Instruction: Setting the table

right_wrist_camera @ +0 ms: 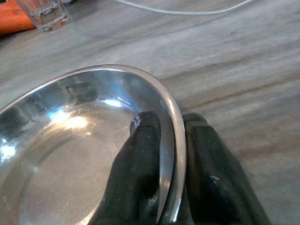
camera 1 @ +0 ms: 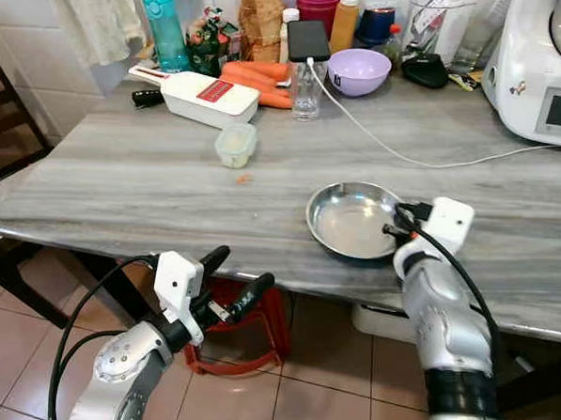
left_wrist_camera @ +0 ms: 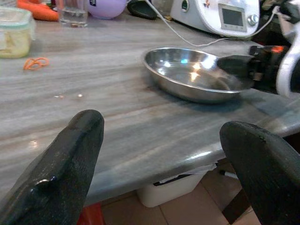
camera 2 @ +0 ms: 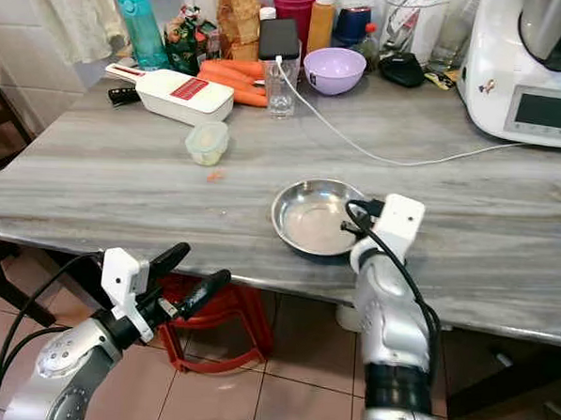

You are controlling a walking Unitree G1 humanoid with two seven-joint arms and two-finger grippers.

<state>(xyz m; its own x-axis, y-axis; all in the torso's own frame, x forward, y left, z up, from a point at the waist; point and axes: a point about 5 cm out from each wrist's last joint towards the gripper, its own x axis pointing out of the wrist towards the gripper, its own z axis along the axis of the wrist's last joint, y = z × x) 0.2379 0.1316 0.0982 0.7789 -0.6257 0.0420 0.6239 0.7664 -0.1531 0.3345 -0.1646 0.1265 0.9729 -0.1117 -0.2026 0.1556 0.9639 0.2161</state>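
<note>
A shallow steel plate [camera 1: 351, 218] rests on the grey marble table [camera 1: 150, 184] near its front edge. My right gripper [camera 1: 398, 223] is shut on the plate's right rim. In the right wrist view one finger [right_wrist_camera: 140, 159] lies inside the plate [right_wrist_camera: 70, 154] and the other outside, pinching the rim. My left gripper [camera 1: 239, 281] hangs open in front of the table edge, with its fingers [left_wrist_camera: 70, 154] spread wide and nothing between them. The plate [left_wrist_camera: 197, 75] shows beyond them.
At the back of the table stand a white slicer box [camera 1: 209, 98], carrots [camera 1: 264, 77], a glass [camera 1: 306, 91], a purple bowl [camera 1: 358, 71], a small lidded container [camera 1: 235, 144] and a white kitchen machine [camera 1: 551, 83] with a cable [camera 1: 405, 158]. A red stool [camera 1: 255, 340] sits under the table.
</note>
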